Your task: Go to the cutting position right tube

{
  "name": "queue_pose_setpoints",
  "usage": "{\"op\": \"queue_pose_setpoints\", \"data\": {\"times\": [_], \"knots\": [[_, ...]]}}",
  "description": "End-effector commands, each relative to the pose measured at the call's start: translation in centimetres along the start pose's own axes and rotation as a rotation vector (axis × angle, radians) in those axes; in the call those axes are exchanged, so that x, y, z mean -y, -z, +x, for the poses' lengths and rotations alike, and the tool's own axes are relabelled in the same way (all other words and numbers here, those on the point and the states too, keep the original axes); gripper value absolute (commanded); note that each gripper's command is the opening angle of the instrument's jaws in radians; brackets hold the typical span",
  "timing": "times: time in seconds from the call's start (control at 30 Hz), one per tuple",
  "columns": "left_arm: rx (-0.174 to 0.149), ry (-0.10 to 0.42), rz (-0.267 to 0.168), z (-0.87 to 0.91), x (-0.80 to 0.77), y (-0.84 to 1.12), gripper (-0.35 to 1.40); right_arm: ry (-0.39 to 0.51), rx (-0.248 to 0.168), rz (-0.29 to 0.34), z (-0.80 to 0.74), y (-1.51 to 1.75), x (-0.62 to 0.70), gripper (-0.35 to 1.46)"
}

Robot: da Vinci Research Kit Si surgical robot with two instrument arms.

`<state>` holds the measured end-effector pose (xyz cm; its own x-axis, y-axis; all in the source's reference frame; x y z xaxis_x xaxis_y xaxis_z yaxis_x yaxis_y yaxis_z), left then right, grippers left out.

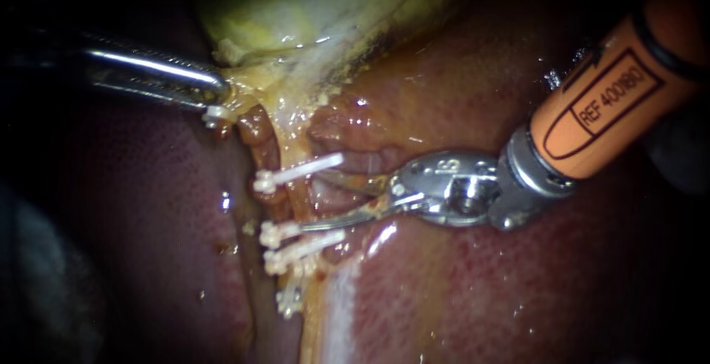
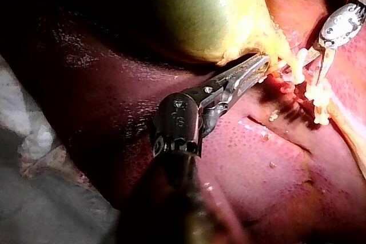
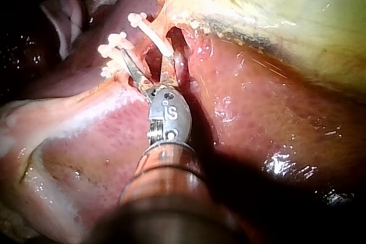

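Running vertically, clipped tube (image 1: 294, 203); right instrument (image 1: 314, 200) jaws parted.

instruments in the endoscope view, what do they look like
The left instrument is slim polished silver metal on a black shaft. The right instrument has an orange shaft with a black-outlined label and a silver wrist joint.

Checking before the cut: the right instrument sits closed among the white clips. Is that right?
No. It is open: the endoscope view shows the right instrument with a clear gap at its tip. It does sit among the white clips.
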<state>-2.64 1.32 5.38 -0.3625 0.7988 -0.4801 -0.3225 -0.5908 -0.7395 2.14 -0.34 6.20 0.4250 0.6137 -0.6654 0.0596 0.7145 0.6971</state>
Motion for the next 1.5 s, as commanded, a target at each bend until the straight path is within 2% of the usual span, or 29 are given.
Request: {"op": "queue_pose_setpoints", "data": {"times": [0.03, 0.17, 0.3, 0.43, 0.57, 0.73, 0.93, 1.17, 1.3, 1.5], "knots": [[0.000, 0.000, 0.000, 0.00, 0.00, 0.00, -0.35, 0.009, -0.002, 0.015, 0.00, -0.02, 0.00, 1.30], [0.000, 0.000, 0.000, 0.00, 0.00, 0.00, -0.35, 0.027, -0.020, 0.057, 0.04, -0.09, -0.01, 1.28], [0.000, 0.000, 0.000, 0.00, 0.00, 0.00, -0.35, 0.037, -0.022, 0.081, 0.09, -0.20, -0.03, 1.28], [0.001, 0.000, -0.003, 0.00, 0.00, -0.01, -0.35, 0.048, -0.053, 0.103, 0.15, -0.34, -0.05, 1.28], [0.001, 0.000, -0.002, 0.00, 0.00, -0.02, -0.35, 0.061, -0.077, 0.113, 0.18, -0.50, -0.06, 1.27], [0.002, 0.000, -0.004, -0.01, 0.00, -0.04, -0.35, 0.052, -0.096, 0.114, 0.15, -0.70, -0.07, 1.27], [0.002, 0.000, -0.004, -0.01, 0.00, -0.04, -0.35, 0.036, -0.127, 0.122, 0.14, -0.74, -0.06, 1.27], [0.002, -0.001, -0.004, -0.01, 0.00, -0.03, -0.35, 0.035, -0.151, 0.145, 0.25, -0.71, 0.09, 1.27], [0.002, -0.001, -0.004, -0.01, 0.00, -0.03, -0.35, 0.031, -0.155, 0.177, 0.39, -0.65, 0.25, 1.27], [0.002, -0.001, -0.005, -0.01, 0.00, -0.03, -0.35, 0.022, -0.181, 0.191, 0.61, -0.52, 0.48, 1.27]]}}
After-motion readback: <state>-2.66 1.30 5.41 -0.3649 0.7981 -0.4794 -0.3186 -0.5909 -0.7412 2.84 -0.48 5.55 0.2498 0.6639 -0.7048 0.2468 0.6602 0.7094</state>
